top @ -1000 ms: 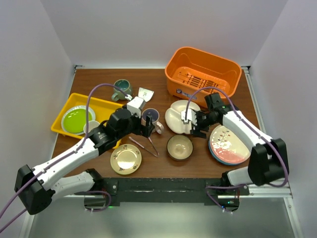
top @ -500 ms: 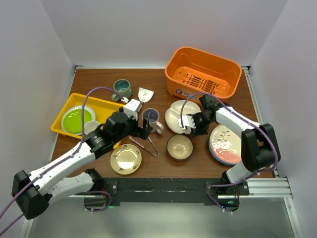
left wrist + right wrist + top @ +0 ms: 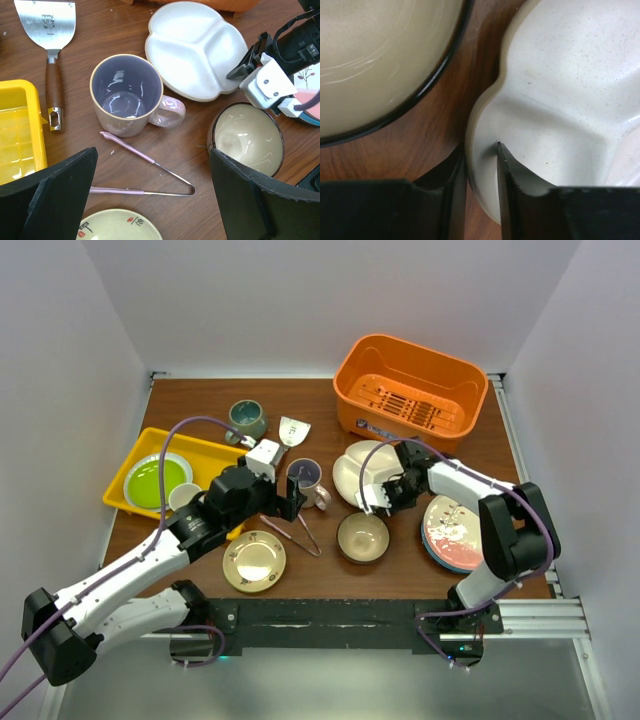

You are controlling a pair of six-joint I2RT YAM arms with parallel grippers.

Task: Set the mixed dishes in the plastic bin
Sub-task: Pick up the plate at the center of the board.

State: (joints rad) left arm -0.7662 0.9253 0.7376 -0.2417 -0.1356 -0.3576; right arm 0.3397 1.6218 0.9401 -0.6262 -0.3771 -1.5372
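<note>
Although the fingertips of the right gripper (image 3: 383, 492) are lost under its own black body in the top view, they are shown close up by the right wrist camera. The two dark fingers are set nearly together on the rim of the white divided ceramic plate (image 3: 560, 75), one outside the edge and one inside, and the rim is pinched between them. Only part of that plate is caught there, the rest being cut off by the frame, as is most of the round bronze bowl (image 3: 375, 55) just beside it. The plate is still resting on the wooden table (image 3: 200, 410). From above, the plate is seen just in front of the deep orange plastic bin (image 3: 346, 390) (outside it, near its front wall), with the bowl farther out from the bin. The left gripper (image 3: 152, 151) is spread wide with nothing held. The lavender ceramic mug (image 3: 125, 95) is seen upright beyond its fingers, to the left of the bin's front.
</note>
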